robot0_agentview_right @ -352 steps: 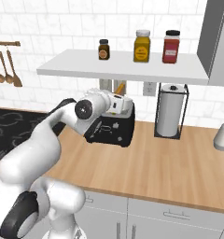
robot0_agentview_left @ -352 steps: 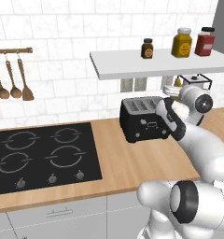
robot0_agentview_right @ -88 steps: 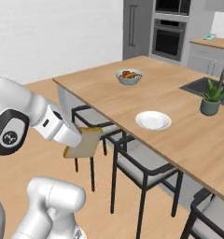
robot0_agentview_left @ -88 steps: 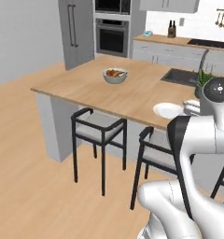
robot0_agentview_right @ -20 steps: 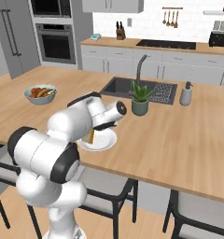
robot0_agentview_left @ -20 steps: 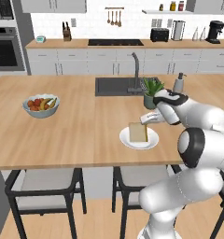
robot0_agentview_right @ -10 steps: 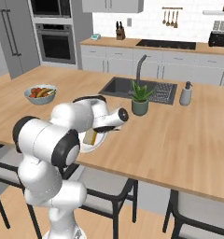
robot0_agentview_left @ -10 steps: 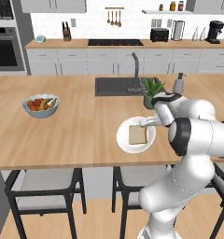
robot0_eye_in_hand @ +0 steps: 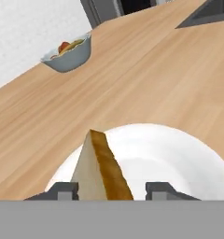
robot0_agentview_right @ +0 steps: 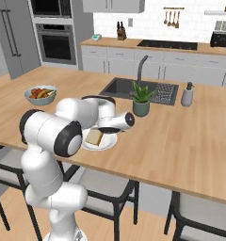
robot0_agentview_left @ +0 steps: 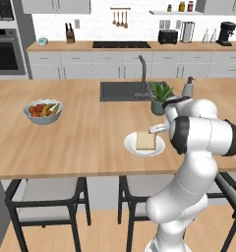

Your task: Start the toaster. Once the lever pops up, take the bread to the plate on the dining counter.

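The bread [robot0_agentview_left: 146,140] is on the plate [robot0_agentview_left: 130,146] now, so the big job looks almost done. In the hand view the gripper [robot0_eye_in_hand: 113,189] is low over the plate, and its two dark tips stand apart, one on each side of the bread's near edge. There is a gap between the right tip and the crust, and the left tip sits just beside the bread, so I think the hand has let go, or is just letting go. The bread looks like it lies on the plate by itself, tilted up on its edge, not yet flat. The plate sits on the dining counter [robot0_agentview_left: 80,128], near the edge closest to the robot. Just behind the plate is a small green plant [robot0_agentview_left: 161,96] in a pot, and behind that is the dark sink [robot0_agentview_left: 125,90]. Off to one side of the plate, well apart from it, is a bowl of fruit [robot0_agentview_left: 43,110]. Far behind the plate, on the back worktop by the wall, is the black toaster [robot0_agentview_left: 167,36]. It is too small to tell if its lever is up. What is left, I think, is only for the hand to lift away from the plate without bumping the bread.
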### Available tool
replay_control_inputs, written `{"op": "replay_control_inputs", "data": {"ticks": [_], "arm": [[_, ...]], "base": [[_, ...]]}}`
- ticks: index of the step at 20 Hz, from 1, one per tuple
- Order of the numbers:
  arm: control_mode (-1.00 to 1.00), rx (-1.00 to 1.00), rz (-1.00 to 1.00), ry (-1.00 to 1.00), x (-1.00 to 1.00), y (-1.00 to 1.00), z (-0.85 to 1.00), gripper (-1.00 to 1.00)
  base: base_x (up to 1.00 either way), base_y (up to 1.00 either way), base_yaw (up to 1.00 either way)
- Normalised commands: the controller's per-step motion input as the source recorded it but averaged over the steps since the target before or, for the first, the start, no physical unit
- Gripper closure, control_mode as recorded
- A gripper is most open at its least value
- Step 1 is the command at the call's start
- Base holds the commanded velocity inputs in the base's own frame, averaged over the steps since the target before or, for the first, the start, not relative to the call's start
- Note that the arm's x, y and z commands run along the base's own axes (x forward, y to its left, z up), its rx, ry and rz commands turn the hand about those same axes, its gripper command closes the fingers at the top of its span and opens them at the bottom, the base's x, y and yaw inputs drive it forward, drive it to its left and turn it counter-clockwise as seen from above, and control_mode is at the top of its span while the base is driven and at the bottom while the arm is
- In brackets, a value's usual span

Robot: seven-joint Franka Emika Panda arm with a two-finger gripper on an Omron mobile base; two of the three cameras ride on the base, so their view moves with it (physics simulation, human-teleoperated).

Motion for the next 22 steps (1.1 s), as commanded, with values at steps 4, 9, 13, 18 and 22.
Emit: {"op": "replay_control_inputs", "data": {"ticks": [4,9,13,18,22], "arm": [[-1.00,-0.07,-0.07,-0.03,0.02,-0.12,0.06,-1.00],[-1.00,-0.09,-0.10,0.00,0.21,-0.14,0.10,-1.00],[-1.00,-0.09,-0.11,0.00,0.29,-0.14,0.30,-1.00],[-1.00,-0.05,-0.09,-0.06,-0.17,-0.03,0.82,-1.00],[-1.00,0.00,-0.09,-0.05,-0.99,0.00,1.00,-1.00]], "base": [[0.00,0.00,0.00],[0.00,0.00,0.00],[0.00,0.00,0.00],[0.00,0.00,0.00],[0.00,0.00,0.00]]}}
